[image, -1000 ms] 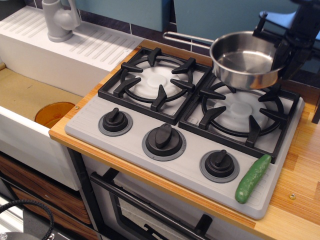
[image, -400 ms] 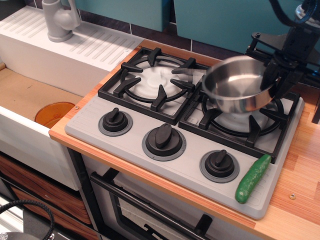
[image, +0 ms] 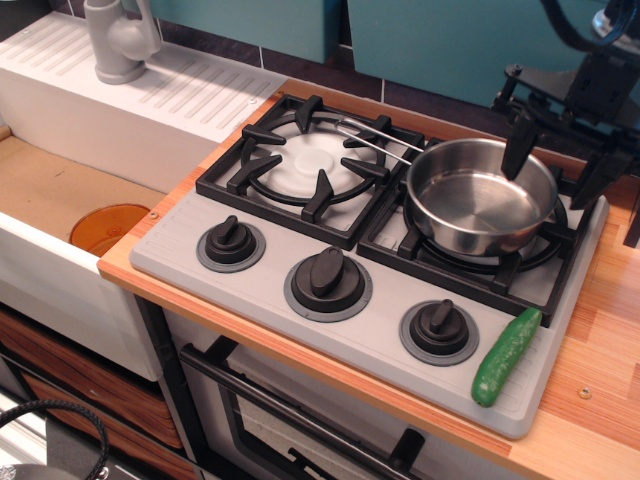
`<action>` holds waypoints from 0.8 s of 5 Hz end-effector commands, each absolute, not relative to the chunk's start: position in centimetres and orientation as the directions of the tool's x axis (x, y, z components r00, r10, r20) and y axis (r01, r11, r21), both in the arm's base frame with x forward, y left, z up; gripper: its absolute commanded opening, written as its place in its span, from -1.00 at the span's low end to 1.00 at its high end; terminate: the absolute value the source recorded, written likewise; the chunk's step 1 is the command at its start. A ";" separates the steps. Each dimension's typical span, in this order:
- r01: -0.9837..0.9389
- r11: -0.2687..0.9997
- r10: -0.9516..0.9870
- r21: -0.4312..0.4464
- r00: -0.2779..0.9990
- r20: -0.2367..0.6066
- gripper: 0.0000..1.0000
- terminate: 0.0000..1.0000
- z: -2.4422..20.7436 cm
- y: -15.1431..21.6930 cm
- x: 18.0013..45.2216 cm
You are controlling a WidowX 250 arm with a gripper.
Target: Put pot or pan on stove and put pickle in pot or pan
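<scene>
Sitting on the right-hand grate of the stove [image: 190, 255], right of centre, is one shiny steel pan [image: 481, 196], its wire handle pointing left. One bumpy green pickle [image: 505, 356] lies at the stove's lower right corner. The gripper [image: 558, 160], upper right, hangs spread, holding nothing. Three knobs, two burners.

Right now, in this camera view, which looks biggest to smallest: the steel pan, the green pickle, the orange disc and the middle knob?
1. Steel pan, clearly largest.
2. Orange disc and middle knob with its ring look alike; the disc is partly hidden, so no ranking.
3. Green pickle, smallest.
</scene>
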State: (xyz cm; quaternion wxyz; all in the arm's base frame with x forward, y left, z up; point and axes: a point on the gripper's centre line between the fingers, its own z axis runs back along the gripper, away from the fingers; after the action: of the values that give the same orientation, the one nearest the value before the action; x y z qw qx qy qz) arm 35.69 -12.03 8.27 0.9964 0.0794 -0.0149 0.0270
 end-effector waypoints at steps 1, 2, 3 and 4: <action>-0.046 0.992 0.039 0.115 0.997 0.066 1.00 -1.00 14.3 -10.7 36.2; 0.027 0.993 -0.035 0.116 0.997 0.075 1.00 -1.00 14.8 -10.0 35.7; 0.027 0.993 -0.035 0.116 0.997 0.075 1.00 -1.00 14.8 -10.0 35.7; 0.027 0.993 -0.035 0.116 0.997 0.075 1.00 -1.00 14.8 -10.0 35.7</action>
State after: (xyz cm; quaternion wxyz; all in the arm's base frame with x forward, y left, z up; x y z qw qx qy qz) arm 35.39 -10.04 12.33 0.9975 0.0680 -0.0036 -0.0184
